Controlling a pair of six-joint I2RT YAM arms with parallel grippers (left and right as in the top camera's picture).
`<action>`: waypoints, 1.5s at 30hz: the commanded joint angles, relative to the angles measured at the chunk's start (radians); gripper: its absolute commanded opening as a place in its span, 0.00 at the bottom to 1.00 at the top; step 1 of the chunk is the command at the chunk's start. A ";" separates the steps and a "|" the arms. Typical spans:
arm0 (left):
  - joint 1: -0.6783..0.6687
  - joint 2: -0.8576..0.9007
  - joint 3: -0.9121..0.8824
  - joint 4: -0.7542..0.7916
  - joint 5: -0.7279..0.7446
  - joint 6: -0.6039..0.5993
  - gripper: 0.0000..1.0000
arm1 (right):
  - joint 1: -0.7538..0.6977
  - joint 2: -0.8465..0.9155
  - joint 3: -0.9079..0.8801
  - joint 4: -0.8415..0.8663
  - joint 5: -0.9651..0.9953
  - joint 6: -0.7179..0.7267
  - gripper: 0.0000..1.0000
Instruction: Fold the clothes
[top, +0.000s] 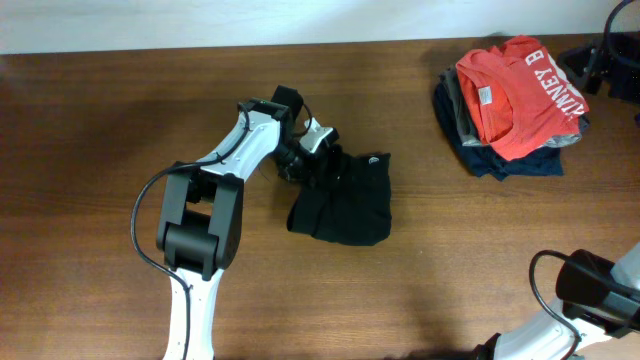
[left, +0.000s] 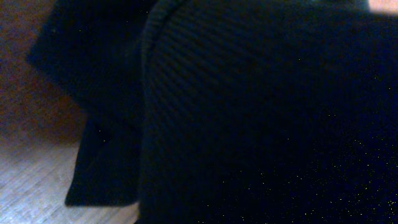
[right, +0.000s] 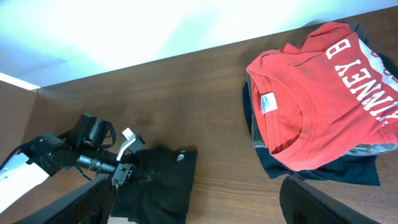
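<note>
The black T-shirt (top: 345, 200) lies in a compact, partly folded shape at the table's middle, with its small white logo (top: 375, 160) at the top right. It also shows in the right wrist view (right: 158, 180) and fills the left wrist view (left: 261, 118). My left gripper (top: 318, 158) is at the shirt's upper left edge, its tips buried in bunched fabric, and it appears shut on the shirt. My right gripper (right: 199, 214) is open and empty, held high above the table at the back right.
A red-orange shirt with white lettering (top: 515, 85) lies on a stack of grey and navy folded garments (top: 500, 160) at the back right. The right arm's base (top: 600, 290) sits at the front right corner.
</note>
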 joint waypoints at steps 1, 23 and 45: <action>0.010 0.007 -0.010 0.077 -0.046 -0.144 0.01 | 0.008 -0.007 0.001 -0.006 -0.006 0.005 0.89; 0.087 0.000 0.000 0.729 0.097 -0.879 0.99 | 0.242 0.010 -0.022 -0.006 0.116 0.004 0.90; 0.572 -0.093 0.005 0.634 0.094 -0.705 0.99 | 0.747 0.268 -0.055 0.108 0.448 0.077 0.99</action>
